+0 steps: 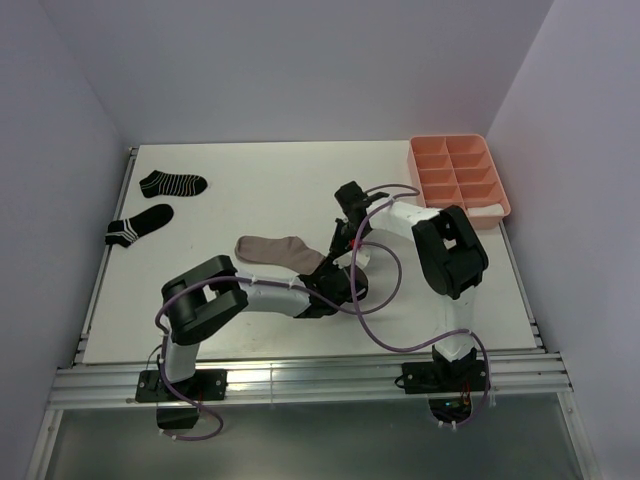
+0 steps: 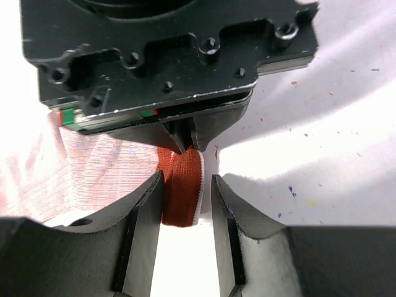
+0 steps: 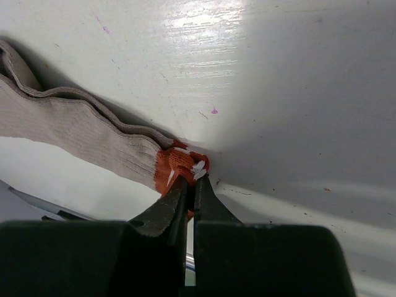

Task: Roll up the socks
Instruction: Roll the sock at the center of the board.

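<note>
The taupe sock [image 1: 268, 249] lies flat at the table's middle, its red-white cuff [image 3: 174, 163] at the right end, raised off the table. My right gripper [image 3: 190, 179] is shut on the cuff's edge; the taupe body [image 3: 74, 133] trails off to the left. My left gripper [image 2: 188, 180] is open, its fingers either side of the red cuff [image 2: 183, 192], with a small gap on the right side. In the top view both grippers, left [image 1: 337, 272] and right [image 1: 353, 240], meet at the cuff. Two black white-striped socks [image 1: 172, 183] [image 1: 140, 225] lie at the far left.
A pink compartment tray [image 1: 432, 160] stands at the back right, with a white soft item [image 1: 482, 212] in its nearest compartment; I cannot tell what it is. Purple cables loop around both arms. Walls close the table on three sides.
</note>
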You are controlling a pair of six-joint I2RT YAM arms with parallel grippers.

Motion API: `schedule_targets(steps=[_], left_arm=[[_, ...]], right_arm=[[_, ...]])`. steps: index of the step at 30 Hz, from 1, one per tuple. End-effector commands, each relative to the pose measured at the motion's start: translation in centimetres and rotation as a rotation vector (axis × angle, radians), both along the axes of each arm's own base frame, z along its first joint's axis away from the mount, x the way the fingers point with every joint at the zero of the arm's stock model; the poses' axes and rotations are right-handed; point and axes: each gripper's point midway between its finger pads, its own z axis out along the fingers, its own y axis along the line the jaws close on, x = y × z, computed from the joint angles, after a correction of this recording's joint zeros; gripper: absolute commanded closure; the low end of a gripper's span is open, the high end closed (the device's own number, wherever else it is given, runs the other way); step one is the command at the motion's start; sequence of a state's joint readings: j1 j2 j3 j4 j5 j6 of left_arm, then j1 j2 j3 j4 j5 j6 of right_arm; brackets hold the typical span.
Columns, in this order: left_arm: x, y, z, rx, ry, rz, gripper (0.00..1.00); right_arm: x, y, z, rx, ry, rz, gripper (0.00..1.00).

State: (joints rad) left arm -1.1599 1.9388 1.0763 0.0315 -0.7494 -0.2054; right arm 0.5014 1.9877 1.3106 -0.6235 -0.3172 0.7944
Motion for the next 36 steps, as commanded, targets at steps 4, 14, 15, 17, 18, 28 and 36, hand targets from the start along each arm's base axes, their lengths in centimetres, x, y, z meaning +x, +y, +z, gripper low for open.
schedule_targets(steps=[4, 14, 15, 17, 18, 28, 36], left_arm=[[0.2, -0.7, 3.6, -0.058, -0.077, 0.035, 0.59], [-0.3, -1.2, 3.9, -0.035, -0.106, 0.019, 0.59], [-0.3, -1.2, 3.7, -0.034, -0.102, 0.022, 0.59], [-0.4, -0.9, 2.7, -0.016, -0.091, 0.026, 0.59], [-0.4, -0.7, 2.4, -0.01, -0.093, 0.035, 0.59], [-0.4, -0.1, -0.3, 0.062, -0.072, 0.054, 0.61], [-1.3, 1.0, -3.0, 0.117, -0.004, 0.066, 0.64]], right_arm=[[-3.0, -2.4, -3.2, -0.114, 0.084, 0.016, 1.0], [-3.3, -2.6, -3.3, -0.114, 0.085, 0.014, 1.0], [-3.2, -2.5, -3.4, -0.113, 0.083, 0.013, 1.0], [-3.2, -2.5, -3.3, -0.112, 0.085, 0.015, 1.0], [-3.2, -2.4, -3.3, -0.112, 0.084, 0.017, 1.0], [-3.3, -2.4, -3.5, -0.107, 0.088, 0.015, 1.0], [-3.3, -2.5, -3.4, -0.107, 0.087, 0.018, 1.0]])
